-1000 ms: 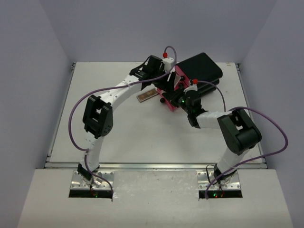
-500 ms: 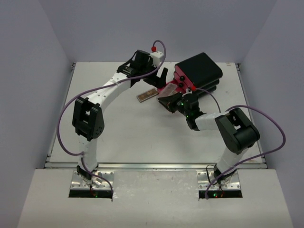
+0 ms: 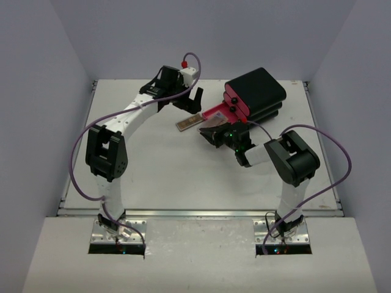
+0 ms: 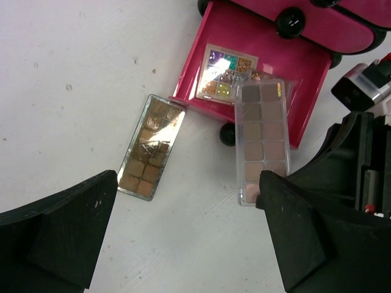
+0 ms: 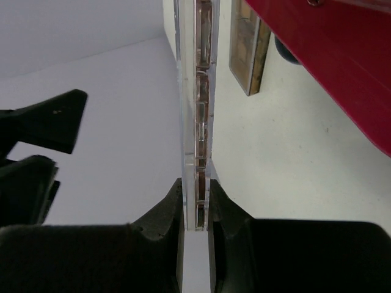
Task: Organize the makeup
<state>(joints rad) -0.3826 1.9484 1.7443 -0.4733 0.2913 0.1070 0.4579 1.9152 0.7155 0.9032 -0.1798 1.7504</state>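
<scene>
- left tool point(image 4: 186, 183): fingers spread wide, gripping nothing, hovering above the desk point(image 4: 73, 73).
- right tool point(image 5: 195, 204): pinching the near end of a clear-cased tan palette point(image 5: 197, 91), which stands edge-on between its fingers.
- the tan palette's far end reaches over the open pink drawer point(image 4: 308, 73), ahead of the left tool.
- a glitter palette point(image 4: 225, 76) lies inside that drawer, partly under the tan palette.
- a brown palette point(image 4: 148, 148) lies flat on the desk, just beside the drawer, ahead of the left tool.
</scene>
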